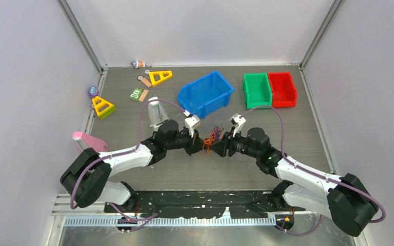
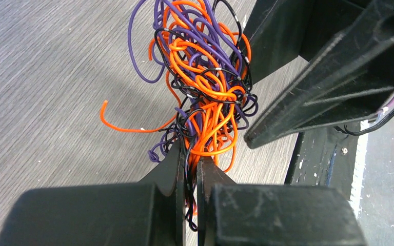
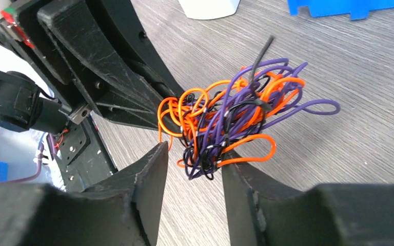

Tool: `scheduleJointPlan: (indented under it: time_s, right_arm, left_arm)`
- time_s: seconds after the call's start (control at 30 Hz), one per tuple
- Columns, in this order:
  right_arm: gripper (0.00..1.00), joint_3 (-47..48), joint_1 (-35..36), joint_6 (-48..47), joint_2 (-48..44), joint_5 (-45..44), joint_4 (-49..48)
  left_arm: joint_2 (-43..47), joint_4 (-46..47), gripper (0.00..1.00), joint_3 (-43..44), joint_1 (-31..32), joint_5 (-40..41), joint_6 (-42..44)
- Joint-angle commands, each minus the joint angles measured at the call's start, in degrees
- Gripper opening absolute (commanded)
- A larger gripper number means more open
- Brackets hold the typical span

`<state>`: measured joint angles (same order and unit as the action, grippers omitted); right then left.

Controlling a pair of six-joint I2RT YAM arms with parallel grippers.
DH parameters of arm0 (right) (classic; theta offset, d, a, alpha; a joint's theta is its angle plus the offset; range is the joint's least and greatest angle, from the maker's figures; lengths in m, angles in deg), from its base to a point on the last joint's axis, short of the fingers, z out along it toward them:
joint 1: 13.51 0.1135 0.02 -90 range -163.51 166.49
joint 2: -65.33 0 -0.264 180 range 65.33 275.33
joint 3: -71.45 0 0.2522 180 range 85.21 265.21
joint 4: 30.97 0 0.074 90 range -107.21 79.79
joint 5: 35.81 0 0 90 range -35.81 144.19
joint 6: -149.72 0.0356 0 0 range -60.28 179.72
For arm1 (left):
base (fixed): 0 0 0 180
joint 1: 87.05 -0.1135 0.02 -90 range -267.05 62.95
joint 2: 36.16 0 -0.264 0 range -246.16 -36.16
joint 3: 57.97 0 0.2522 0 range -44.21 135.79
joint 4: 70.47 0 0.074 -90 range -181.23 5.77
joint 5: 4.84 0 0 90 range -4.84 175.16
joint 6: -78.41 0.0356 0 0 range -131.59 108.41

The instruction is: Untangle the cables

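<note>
Grey wood-grain laminate is seen on the table (image 1: 195,174) from above, closed in by plain white walls with metal posts at the far corners. A blue bin (image 1: 205,93), a green bin (image 1: 257,90) and a red bin (image 1: 282,88) are set along the far edge, and a yellow triangular piece (image 1: 103,106) lies by the left edge. The cables (image 1: 214,136) are found near the table's middle, bunched between the left gripper (image 1: 200,145) and the right gripper (image 1: 218,147), whose tips are pointed at each other.

In the left wrist view, the left gripper is seen clamped together on the lower strands of the cables. The clump is shown as a dense knot of orange, purple and black loops, with one orange end stuck out sideways.

In the right wrist view, the right gripper's fingers are held apart. The bottom loops of the clump are hung in the gap, and an orange loop is touched by one finger.
</note>
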<state>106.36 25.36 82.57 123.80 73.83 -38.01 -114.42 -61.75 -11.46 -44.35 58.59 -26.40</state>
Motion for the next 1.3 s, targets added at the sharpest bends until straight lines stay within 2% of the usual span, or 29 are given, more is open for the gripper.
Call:
scheduleJointPlan:
  time_s: [0.0,0.07,0.17,0.27,0.3,0.33,0.4,0.43,0.57,0.67,0.73,0.87,0.9,0.97,1.0,1.07,1.13,1.23,1.27]
  right_arm:
    - [0.41,0.0,0.1,1.1,-0.6,-1.3,-5.1]
    - [0.35,0.6,0.1,1.4,0.5,-1.5,-5.3]
    - [0.34,1.6,0.1,1.7,1.7,-1.6,-5.3]
    - [0.08,2.6,0.1,1.9,1.9,-4.4,-2.6]
    - [0.07,2.9,0.1,1.9,1.5,-8.3,0.4]
    - [0.06,2.8,0.1,1.9,0.2,-10.7,2.2]
    - [0.06,2.1,0.1,3.6,-3.3,-21.4,7.7]
    - [0.05,1.5,0.0,4.4,-4.6,-29.7,12.5]
    - [0.05,0.4,-0.7,13.1,-12.1,-54.0,29.0]
    - [0.05,-0.6,-1.2,21.8,-17.8,-64.8,38.7]
    - [0.05,-1.4,-1.3,24.0,-20.8,-66.7,40.8]
    - [0.05,-2.0,-1.4,22.4,-24.0,-64.8,39.6]
    - [0.05,-2.1,-1.4,17.3,-24.1,-62.7,38.1]
    - [0.05,-2.4,-1.4,7.8,-23.7,-51.2,31.1]
    - [0.05,-2.4,-1.4,4.3,-23.4,-42.0,26.6]
    - [0.05,-2.3,-1.4,1.5,-22.3,-31.7,22.0]
    - [0.06,-1.1,-1.4,1.4,-20.5,-30.7,21.4]
    - [0.05,0.5,-1.5,1.8,-16.8,-35.2,24.9]
    - [0.08,0.9,-1.4,1.9,-15.6,-36.3,25.7]
  left_arm:
    - [0.8,2.8,0.00,0.7,0.1,-3.3,-0.4]
    - [0.9,3.3,0.00,0.5,0.1,-3.8,-0.4]
    - [1.3,4.1,0.00,0.0,0.1,-5.1,-0.5]
    - [1.6,3.8,0.00,-0.1,0.1,-3.7,-0.4]
    - [2.0,2.8,0.00,-0.1,0.1,-1.6,-0.4]
    - [2.6,1.5,0.00,-0.1,0.1,2.5,-0.2]
    - [4.3,-1.6,0.00,-0.6,0.0,11.0,0.1]
    - [5.2,-2.7,0.00,-1.0,-0.2,15.6,-0.1]
    - [8.8,-6.5,0.00,-3.6,-2.3,32.6,-2.3]
    - [10.0,-13.7,0.00,-2.6,-2.7,47.3,-5.1]
    - [10.8,-16.2,0.00,-2.2,-2.9,51.7,-6.2]
    - [12.3,-14.9,0.00,-3.5,-3.0,51.4,-5.8]
    - [12.4,-14.6,0.00,-3.6,-2.9,50.7,-5.6]
    - [12.4,-13.1,0.00,-3.7,-3.0,47.3,-4.6]
    - [12.3,-12.1,0.00,-3.8,-3.0,44.9,-3.7]
    - [12.5,-10.9,0.00,-4.3,-2.9,41.6,-2.6]
    - [12.6,-12.3,0.00,-4.0,-2.9,45.8,-4.1]
    - [13.4,-19.2,0.00,-2.3,-3.0,57.8,-7.0]
    - [14.0,-20.2,0.00,-2.2,-3.0,59.9,-7.4]
